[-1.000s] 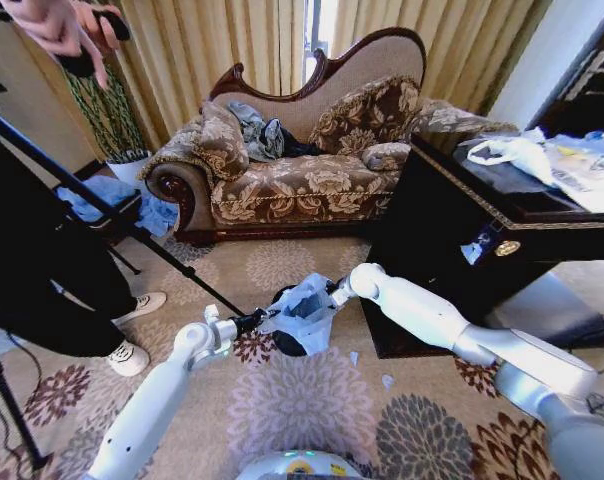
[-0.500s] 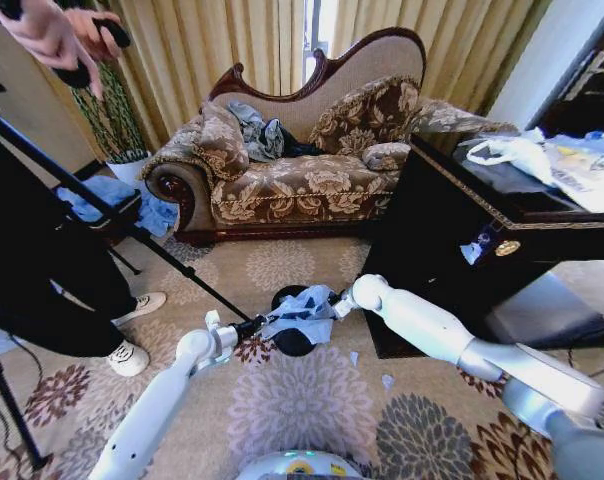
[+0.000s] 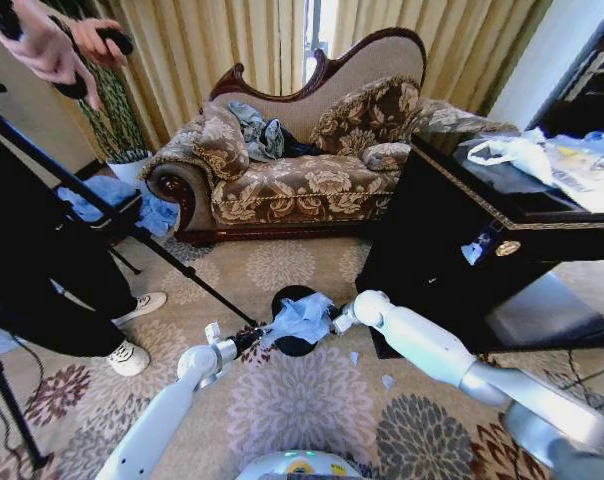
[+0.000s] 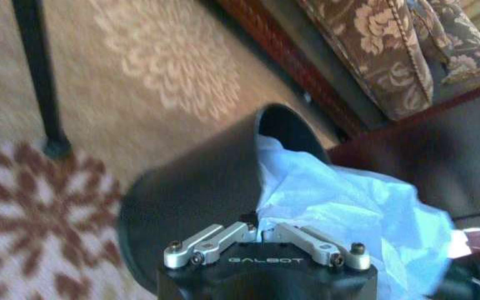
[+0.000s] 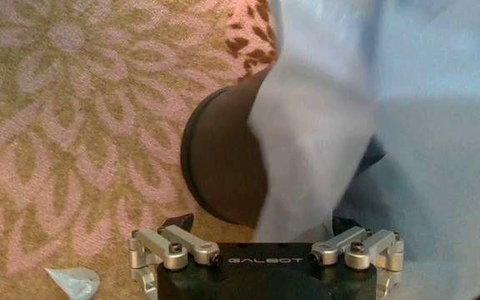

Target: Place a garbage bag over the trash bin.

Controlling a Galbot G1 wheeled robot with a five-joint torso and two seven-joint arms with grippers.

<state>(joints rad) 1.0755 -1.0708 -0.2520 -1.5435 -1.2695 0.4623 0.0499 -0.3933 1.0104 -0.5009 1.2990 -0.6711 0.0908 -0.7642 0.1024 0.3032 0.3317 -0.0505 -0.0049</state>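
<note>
Draping across the mouth of the small round black trash bin on the patterned carpet, the thin pale blue translucent garbage bag lies bunched over the rim, not yet pulled down the sides. The left pincer reaches in from the near left, pressed together on the bag's edge. The right pincer reaches in from the right, open beside the opposite edge.
</note>
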